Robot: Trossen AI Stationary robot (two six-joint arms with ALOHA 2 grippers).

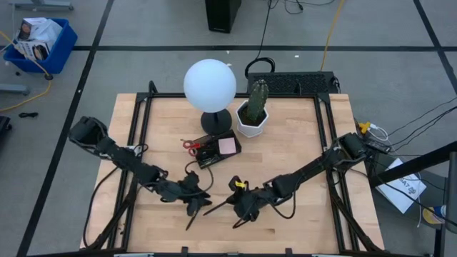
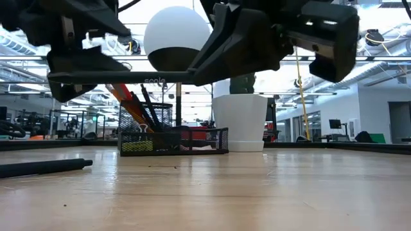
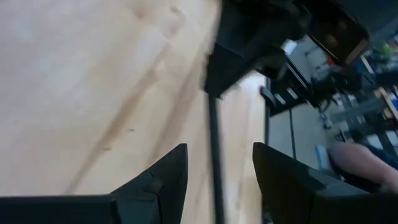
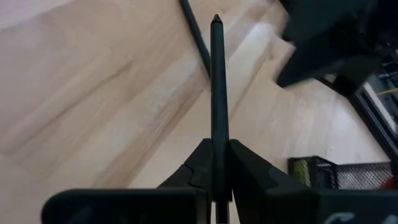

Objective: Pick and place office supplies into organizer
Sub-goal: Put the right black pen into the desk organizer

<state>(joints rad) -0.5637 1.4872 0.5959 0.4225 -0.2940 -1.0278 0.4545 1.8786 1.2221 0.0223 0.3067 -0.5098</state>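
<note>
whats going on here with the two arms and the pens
Two robot arms are tidying office supplies into the black mesh organizer near the lamp and cactus pot. The right gripper is shut on a slim black pen, holding it above the wooden table. The left gripper is partly open and hangs well above a second black pen that lies on the table. The organizer already holds scissors, a pink sticky-note pad and some pencils.

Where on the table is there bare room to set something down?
Bare wood right of the cactus pot, and left of the organizer. Crowded: the front centre, where the left hand and right hand meet over pens.
</note>
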